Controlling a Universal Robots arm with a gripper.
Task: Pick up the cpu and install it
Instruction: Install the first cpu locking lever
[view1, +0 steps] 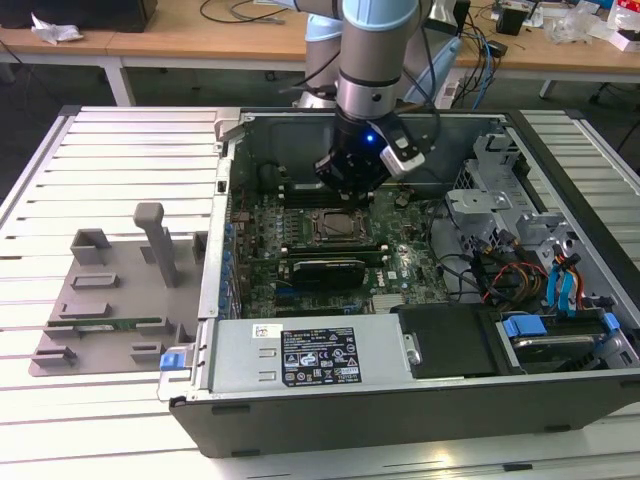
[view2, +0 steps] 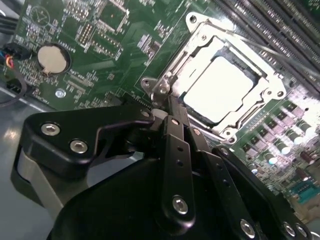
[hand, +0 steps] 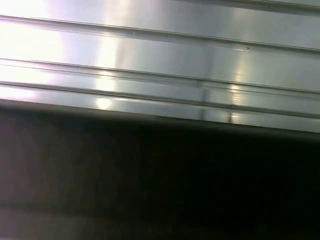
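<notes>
The cpu (view2: 220, 90), a pale silvery square chip, lies flat inside the metal socket frame (view2: 200, 37) on the green motherboard (view2: 115, 45). In the exterior view the cpu (view1: 336, 225) sits mid-board in the open computer case (view1: 400, 420). My gripper (view1: 346, 190) hangs just behind the socket, low over the board. In the second wrist view its black fingers run side by side to a narrow tip, and the gripper (view2: 167, 102) is shut with nothing between them, its tip at the corner of the socket frame beside the chip.
A grey parts fixture (view1: 110, 290) with a green memory stick (view1: 125, 322) lies on the slatted table at the exterior view's left. Inside the case are a power supply (view1: 310, 360), a drive cage (view1: 500, 210), loose cables (view1: 500, 280) and a coin battery (view2: 50, 59).
</notes>
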